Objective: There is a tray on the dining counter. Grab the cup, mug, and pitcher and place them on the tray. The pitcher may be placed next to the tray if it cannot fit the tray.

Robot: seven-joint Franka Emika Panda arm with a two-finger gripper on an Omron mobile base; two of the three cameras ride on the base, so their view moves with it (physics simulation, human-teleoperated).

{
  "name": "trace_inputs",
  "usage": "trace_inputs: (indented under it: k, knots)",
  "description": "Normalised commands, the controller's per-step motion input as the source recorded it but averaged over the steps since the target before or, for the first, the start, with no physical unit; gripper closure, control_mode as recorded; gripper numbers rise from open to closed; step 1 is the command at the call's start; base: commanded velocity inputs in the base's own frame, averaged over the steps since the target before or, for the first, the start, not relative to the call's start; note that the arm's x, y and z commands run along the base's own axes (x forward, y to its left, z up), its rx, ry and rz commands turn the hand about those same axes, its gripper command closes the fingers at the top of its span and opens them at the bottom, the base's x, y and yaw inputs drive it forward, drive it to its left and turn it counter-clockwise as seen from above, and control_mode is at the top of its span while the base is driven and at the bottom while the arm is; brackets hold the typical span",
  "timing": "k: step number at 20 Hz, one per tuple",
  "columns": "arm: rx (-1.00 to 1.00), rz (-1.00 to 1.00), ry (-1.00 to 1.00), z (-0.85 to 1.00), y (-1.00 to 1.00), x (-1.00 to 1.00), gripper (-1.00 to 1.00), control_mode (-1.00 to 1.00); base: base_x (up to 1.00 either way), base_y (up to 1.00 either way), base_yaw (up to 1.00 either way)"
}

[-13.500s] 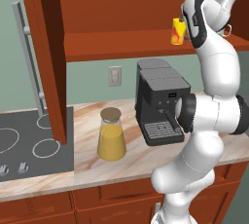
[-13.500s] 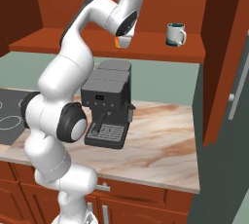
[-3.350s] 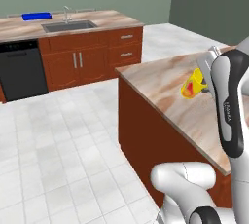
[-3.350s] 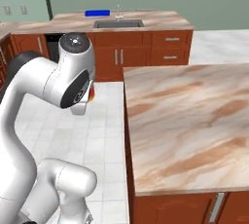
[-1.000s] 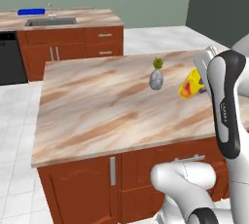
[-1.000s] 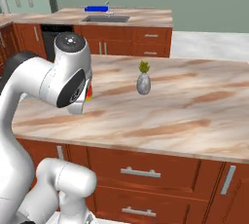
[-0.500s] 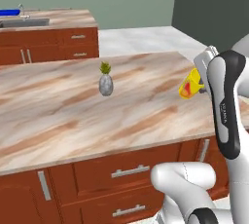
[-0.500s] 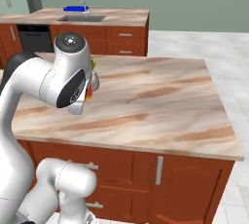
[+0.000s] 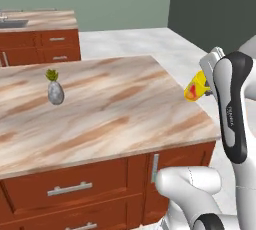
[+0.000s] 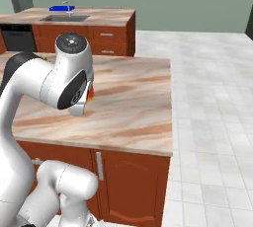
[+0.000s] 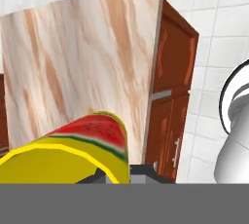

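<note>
My gripper (image 9: 204, 85) is shut on the yellow cup (image 9: 194, 90), holding it tilted in the air off the right end of a marbled island (image 9: 125, 99). In the hand view the cup (image 11: 73, 152) lies close at the bottom with its red watermelon mark facing up. A red-orange sliver of the cup (image 10: 90, 93) peeks out from behind the arm. The blue tray (image 10: 62, 8) lies far back on the dining counter (image 10: 99, 16), beside the sink (image 10: 59, 18). The mug and the pitcher are out of view.
A small grey vase with a green sprig (image 9: 55, 90) stands on the island's left part. Red-brown cabinets with drawers (image 9: 70, 189) run under the island. White tiled floor (image 10: 207, 102) spreads to the right and between the island and the dining counter.
The whole scene has slid left in the left base view as the base drives along the island. The island's right end has come closer. The cup stays in the shut gripper.
</note>
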Motion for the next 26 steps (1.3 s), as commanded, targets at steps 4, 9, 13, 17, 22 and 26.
trace_inputs:
  k: [4,9,13,17,22,26]
  knots:
    - [0.00,0.00,0.00,0.00,0.00,0.00,1.00,1.00,0.02,-1.00,0.03]
    - [0.00,0.00,0.00,0.00,0.00,0.00,1.00,1.00,0.03,-1.00,0.02]
    - [0.00,0.00,0.00,0.00,0.00,0.00,1.00,1.00,0.01,-1.00,0.01]
    - [0.00,0.00,0.00,0.00,0.00,0.00,1.00,1.00,0.00,-1.00,0.02]
    - [0.00,0.00,0.00,0.00,0.00,0.00,1.00,1.00,0.03,-1.00,0.01]
    - [0.00,0.00,0.00,0.00,0.00,0.00,1.00,1.00,0.11,-1.00,0.00]
